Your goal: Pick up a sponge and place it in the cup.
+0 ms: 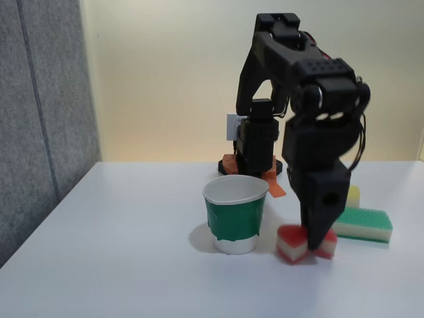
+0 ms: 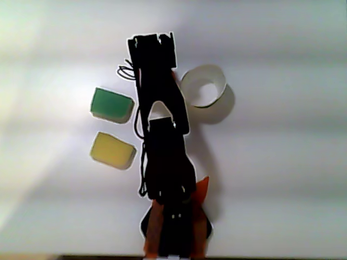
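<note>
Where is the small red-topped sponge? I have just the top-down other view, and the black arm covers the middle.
Observer: In the fixed view, the small red-topped sponge sits on the white table, just right of the green-banded white paper cup and apart from it.
Operator: Is the gripper on it?
Observer: The gripper is down at the sponge, one black finger in front of it. The sponge rests on the table. I cannot tell whether the jaws have closed.
</note>
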Motion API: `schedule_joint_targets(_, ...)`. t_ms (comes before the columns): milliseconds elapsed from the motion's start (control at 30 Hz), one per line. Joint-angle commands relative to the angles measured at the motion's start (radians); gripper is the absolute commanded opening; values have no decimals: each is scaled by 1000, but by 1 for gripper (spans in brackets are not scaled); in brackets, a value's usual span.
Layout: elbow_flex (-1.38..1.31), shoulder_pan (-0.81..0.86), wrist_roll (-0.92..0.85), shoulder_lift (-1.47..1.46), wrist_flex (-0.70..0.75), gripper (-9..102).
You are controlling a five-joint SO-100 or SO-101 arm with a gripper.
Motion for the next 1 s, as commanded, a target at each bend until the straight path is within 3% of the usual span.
schedule_joint_targets(0, -3, -35, -3, 178, 69, 0)
schedule_joint_targets(200, -31, -83, 106, 368, 132, 0)
schedule_joint_targets(400, -51, -52, 95, 486, 100, 0)
schedule_joint_targets(967, 204, 330, -288, 796, 54, 0)
